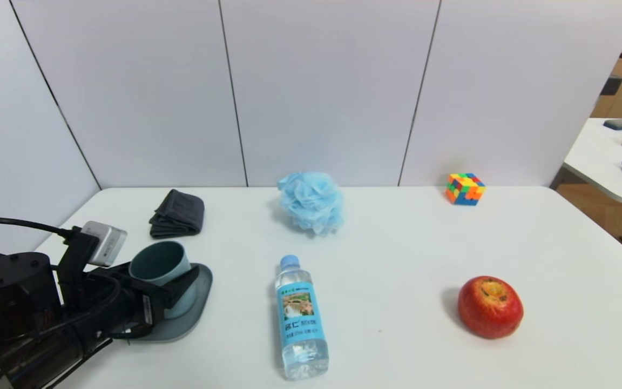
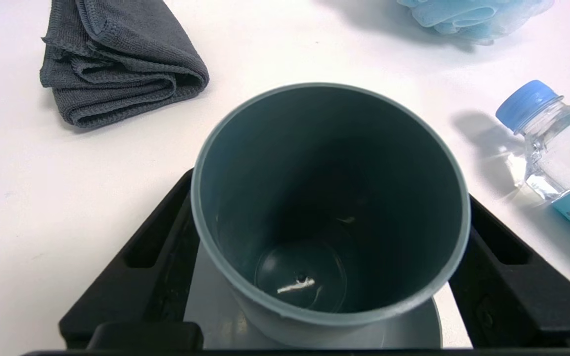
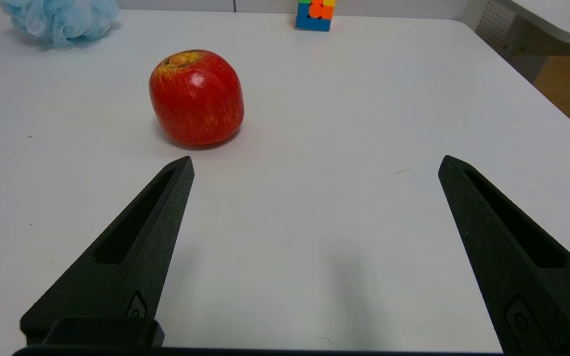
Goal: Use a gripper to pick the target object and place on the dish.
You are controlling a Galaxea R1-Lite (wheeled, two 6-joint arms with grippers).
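Cup (image 1: 161, 269) sat upright over dish (image 1: 203, 281) at table's near-left, left gripper (image 1: 173, 286) opening at its sides. Contact with dish unclear (base hidden). Advice: keep opening slowly, retreat clear of rim. Right gripper (image 3: 314, 168) idle, spread wide, empty. White table (image 1: 397, 259), grey partition panels behind.

L gripper (image 1: 173, 289) hides dish (image 1: 203, 281) near edge.
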